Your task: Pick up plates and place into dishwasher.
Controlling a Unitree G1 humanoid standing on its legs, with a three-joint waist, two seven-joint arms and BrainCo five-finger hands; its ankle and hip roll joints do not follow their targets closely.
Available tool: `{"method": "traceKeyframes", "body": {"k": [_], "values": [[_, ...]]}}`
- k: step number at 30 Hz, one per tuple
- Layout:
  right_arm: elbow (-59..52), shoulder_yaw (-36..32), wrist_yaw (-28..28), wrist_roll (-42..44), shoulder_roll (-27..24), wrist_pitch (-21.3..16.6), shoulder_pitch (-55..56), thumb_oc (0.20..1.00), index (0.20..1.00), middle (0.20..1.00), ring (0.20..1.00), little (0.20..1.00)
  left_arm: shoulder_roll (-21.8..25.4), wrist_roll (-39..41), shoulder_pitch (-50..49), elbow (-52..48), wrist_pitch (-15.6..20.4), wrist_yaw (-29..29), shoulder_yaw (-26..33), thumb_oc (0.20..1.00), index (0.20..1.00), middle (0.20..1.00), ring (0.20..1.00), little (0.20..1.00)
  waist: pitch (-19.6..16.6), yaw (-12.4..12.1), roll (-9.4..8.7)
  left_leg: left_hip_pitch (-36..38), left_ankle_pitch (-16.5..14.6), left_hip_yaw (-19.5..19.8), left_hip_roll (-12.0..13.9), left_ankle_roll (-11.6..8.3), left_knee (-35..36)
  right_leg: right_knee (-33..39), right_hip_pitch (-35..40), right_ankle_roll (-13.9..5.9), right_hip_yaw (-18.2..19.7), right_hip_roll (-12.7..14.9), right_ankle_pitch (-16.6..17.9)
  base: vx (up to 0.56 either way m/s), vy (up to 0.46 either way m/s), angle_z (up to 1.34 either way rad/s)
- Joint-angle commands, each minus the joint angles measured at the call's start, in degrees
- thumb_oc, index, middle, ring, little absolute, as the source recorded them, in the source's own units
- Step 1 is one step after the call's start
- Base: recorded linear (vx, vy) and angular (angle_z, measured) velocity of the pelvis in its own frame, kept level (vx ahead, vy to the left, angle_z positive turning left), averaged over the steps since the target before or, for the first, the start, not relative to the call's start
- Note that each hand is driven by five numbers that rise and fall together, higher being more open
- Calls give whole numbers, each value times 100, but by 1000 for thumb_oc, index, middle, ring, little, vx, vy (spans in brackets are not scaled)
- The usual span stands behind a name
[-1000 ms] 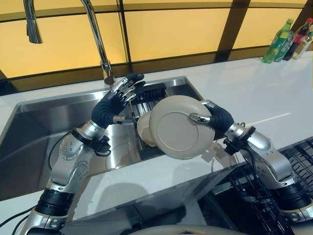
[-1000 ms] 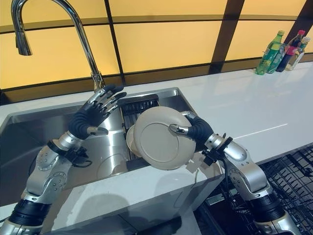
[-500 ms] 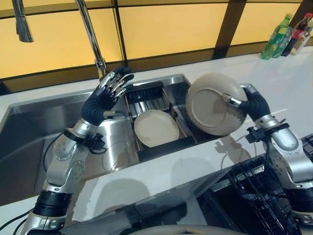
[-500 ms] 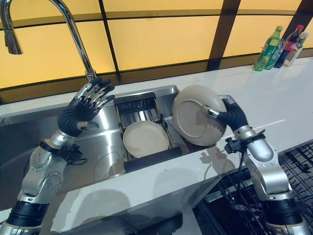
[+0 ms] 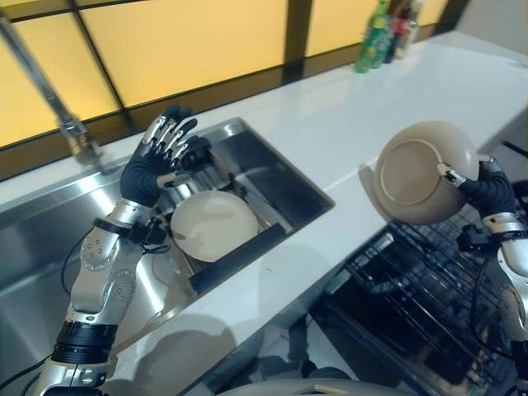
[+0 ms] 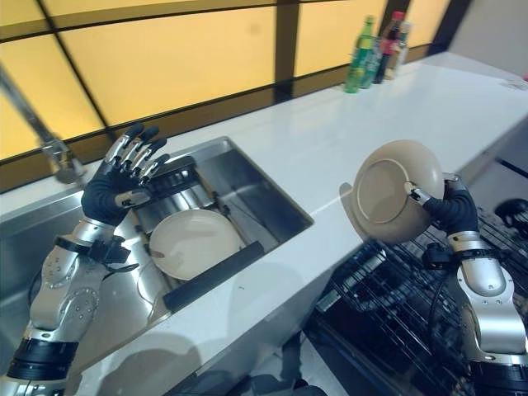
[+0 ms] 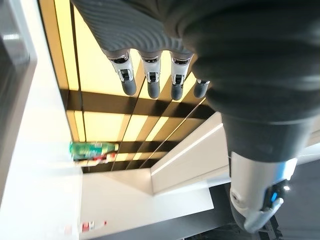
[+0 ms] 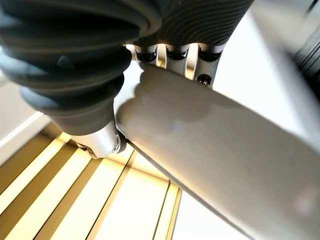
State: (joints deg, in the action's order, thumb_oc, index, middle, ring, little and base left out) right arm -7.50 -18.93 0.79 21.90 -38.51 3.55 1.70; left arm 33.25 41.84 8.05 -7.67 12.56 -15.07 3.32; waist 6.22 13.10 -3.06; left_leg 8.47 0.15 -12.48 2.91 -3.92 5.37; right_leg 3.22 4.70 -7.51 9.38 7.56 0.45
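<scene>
White glossy counter [image 5: 346, 124] with steel sink [image 5: 272, 177] at 10 o'clock, amber panelled wall behind. I log my right hand [image 5: 487, 188] pinching a round beige plate [image 5: 421, 173] above the black wire dishwasher rack [image 5: 412, 289]; second plate [image 5: 213, 224] in sink; left hand [image 5: 147, 165] spread, empty.

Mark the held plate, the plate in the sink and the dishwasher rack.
held plate [image 5: 412, 169]: left eye view, its underside.
plate in the sink [image 5: 213, 224]: left eye view, its centre.
dishwasher rack [image 6: 388, 297]: right eye view, its wires.
</scene>
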Motion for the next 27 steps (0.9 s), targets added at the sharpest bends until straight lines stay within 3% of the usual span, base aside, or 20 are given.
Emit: {"method": "traceKeyframes", "body": {"k": [1, 2, 4, 6, 11, 13, 16, 21, 27], "values": [[118, -505, 31, -53, -153, -360, 75, 200, 200, 200, 200, 200, -54, 199, 87, 122, 211, 172, 401, 1000, 1000, 1000, 1000, 1000, -187, 152, 98, 13, -780, -25, -62, 295, -326, -601, -834, -526, -87, 247, 293, -38, -47, -53], [199, -537, 63, -44, -122, -371, 105, 200, 200, 200, 200, 200, -68, 200, 46, 149, 234, 170, 455, 1000, 1000, 1000, 1000, 1000, -167, 158, 78, 33, -787, -107, -55, 288, -324, -596, -905, -561, -167, 280, 381, -62, -91, -61], [372, -507, 143, 33, -77, -398, 90, 200, 200, 200, 200, 200, -61, 169, -112, 157, 280, 216, 609, 1000, 1000, 1000, 1000, 1000, -95, 37, 0, 73, -808, -475, 41, 279, -427, -701, -1059, -622, -840, 478, 560, -124, -171, -79], [493, -369, 57, 26, -53, -358, -47, 200, 200, 200, 200, 200, -62, 101, -202, 129, 313, 222, 673, 1000, 1000, 1000, 1000, 1000, -14, -87, -33, 41, -805, -675, 154, 303, -543, -899, -1121, -598, -1122, 557, 585, -183, -199, -106], [783, -287, -132, -92, 81, -392, 89, 200, 200, 200, 200, 200, -45, 134, -33, 164, 269, 59, 641, 1000, 1000, 1000, 1000, 1000, 69, -338, -4, -641, -659, -394, 400, 385, -1101, -1795, -1015, -346, -903, 379, 110, -215, -200, -47], [876, -224, -143, -140, 135, -331, 103, 200, 200, 200, 200, 200, -40, 128, -9, 135, 276, 9, 627, 1000, 1000, 1000, 1000, 1000, 50, -494, -43, -916, -573, -228, 516, 279, -1354, -1562, -757, -246, -975, 361, -198, -147, -282, 1], [1140, -102, -86, -160, 163, -231, 85, 200, 200, 200, 200, 200, -12, 151, 80, 208, 273, -2, 550, 1000, 1000, 1000, 1000, 1000, 21, -657, -103, -1158, -514, 91, 615, 53, -1502, -1095, -473, -201, -1055, 308, -271, -91, -298, 4], [1527, 75, 442, -350, -134, -13, -9, 200, 200, 200, 200, 200, -91, 154, 103, 257, 141, -69, 499, 1000, 1000, 1000, 1000, 1000, 46, -714, -14, -1126, -323, 387, 855, -186, -1385, -1105, -377, 107, -1128, -41, -541, -36, -203, 14], [2010, 373, 1015, -536, -546, -14, -239, 200, 200, 200, 200, 200, -190, 18, 95, 323, 141, -38, 379, 1000, 1000, 1000, 1000, 1000, 94, -788, 104, -1303, -73, 568, 1145, -405, -1387, -1163, -344, 313, -1295, -274, -700, -58, -125, 15]]}}
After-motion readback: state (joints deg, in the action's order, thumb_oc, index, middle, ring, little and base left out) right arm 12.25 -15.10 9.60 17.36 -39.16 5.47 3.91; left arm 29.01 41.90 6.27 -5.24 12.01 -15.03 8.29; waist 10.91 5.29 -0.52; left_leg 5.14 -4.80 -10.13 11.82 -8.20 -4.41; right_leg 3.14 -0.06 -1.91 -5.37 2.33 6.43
